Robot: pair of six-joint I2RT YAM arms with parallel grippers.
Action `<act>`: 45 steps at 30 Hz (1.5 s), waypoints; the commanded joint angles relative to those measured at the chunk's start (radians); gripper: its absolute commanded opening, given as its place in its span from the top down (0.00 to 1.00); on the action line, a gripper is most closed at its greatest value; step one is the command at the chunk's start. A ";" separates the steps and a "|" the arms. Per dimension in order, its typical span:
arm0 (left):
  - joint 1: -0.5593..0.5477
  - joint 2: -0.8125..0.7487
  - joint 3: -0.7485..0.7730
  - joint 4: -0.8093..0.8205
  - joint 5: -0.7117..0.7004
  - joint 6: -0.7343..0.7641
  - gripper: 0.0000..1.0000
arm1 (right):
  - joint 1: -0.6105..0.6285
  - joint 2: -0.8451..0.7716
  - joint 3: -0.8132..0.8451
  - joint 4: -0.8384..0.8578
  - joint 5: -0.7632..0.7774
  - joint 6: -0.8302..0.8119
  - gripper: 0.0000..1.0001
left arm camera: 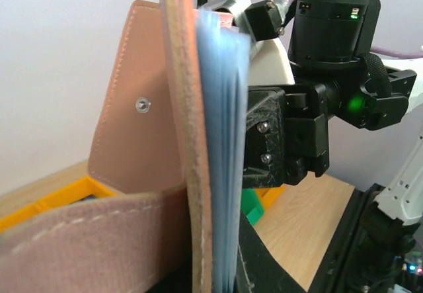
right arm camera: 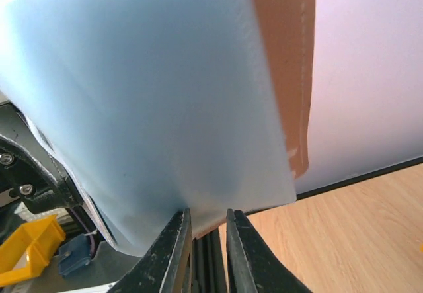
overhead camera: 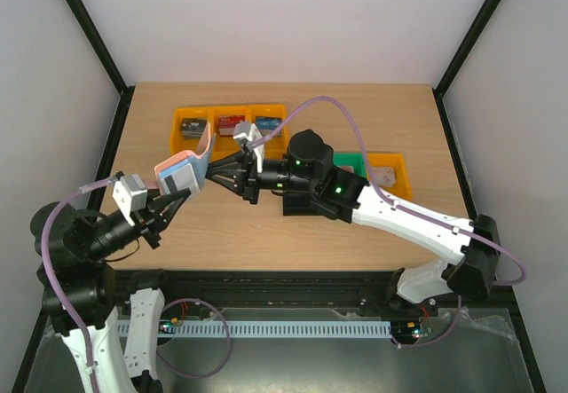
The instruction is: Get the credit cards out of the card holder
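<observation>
My left gripper (overhead camera: 185, 194) is shut on the card holder (overhead camera: 182, 171) and keeps it raised over the table's left half, with the flap standing up. In the left wrist view the reddish-brown outside (left arm camera: 132, 141) and the stacked pale blue inner layers (left arm camera: 221, 141) sit between my fingers (left arm camera: 264, 260). My right gripper (overhead camera: 213, 173) points left at the holder's pale blue inside (right arm camera: 132, 94). Its jaws (right arm camera: 208, 223) stand a little apart at that face's lower edge, and no grip on it shows. No credit cards can be made out; they are hidden in the holder.
A row of orange bins (overhead camera: 229, 122) with small items stands at the back of the wooden table (overhead camera: 266, 233). A green bin (overhead camera: 351, 158) and another orange bin (overhead camera: 395, 173) sit behind my right arm.
</observation>
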 commanded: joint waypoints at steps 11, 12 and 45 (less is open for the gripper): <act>0.024 -0.016 -0.105 0.018 -0.312 -0.219 0.98 | 0.001 -0.232 -0.150 -0.199 0.040 -0.158 0.82; 0.024 -0.012 -0.109 0.008 -0.354 -0.220 0.98 | 0.001 -0.239 -0.154 -0.194 0.010 -0.153 0.81; 0.061 -0.030 -0.122 0.095 0.060 -0.250 0.98 | -0.004 0.118 0.138 0.007 0.005 0.154 0.89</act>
